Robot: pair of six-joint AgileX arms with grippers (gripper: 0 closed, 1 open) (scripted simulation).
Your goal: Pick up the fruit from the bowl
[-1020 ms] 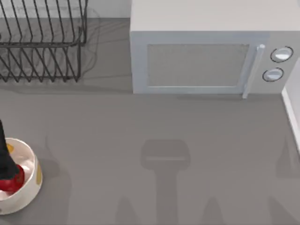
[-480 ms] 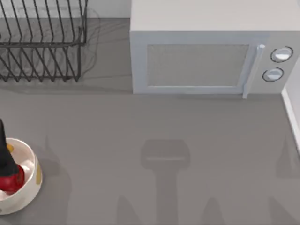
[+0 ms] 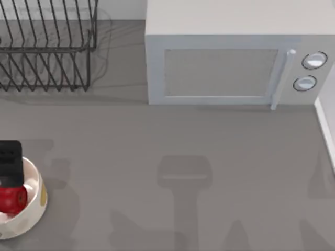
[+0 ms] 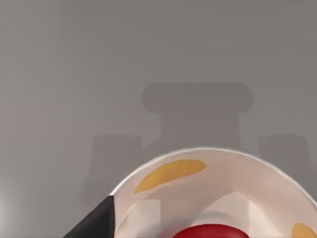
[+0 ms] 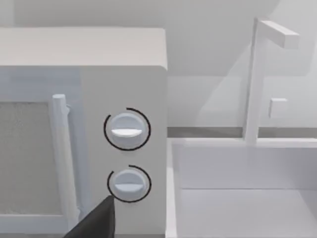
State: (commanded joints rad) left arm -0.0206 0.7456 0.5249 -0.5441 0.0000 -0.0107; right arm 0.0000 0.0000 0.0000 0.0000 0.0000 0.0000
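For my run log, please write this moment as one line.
left hand: over bowl at table's left edge | red apple-like fruit: inside bowl | right arm: facing microwave knobs | step: pick not confirmed

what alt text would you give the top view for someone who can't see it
The left gripper hangs over a red fruit in a cream bowl at the table's left edge. A microwave and a black wire rack stand behind.

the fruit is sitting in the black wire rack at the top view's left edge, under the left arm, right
Not quite. The fruit sits in the bowl, not the rack, which stands farther back on the table. The top view shows it, and the left wrist view shows the red fruit inside the bowl's white rim. The rest holds: it is at the left edge, under the left arm.
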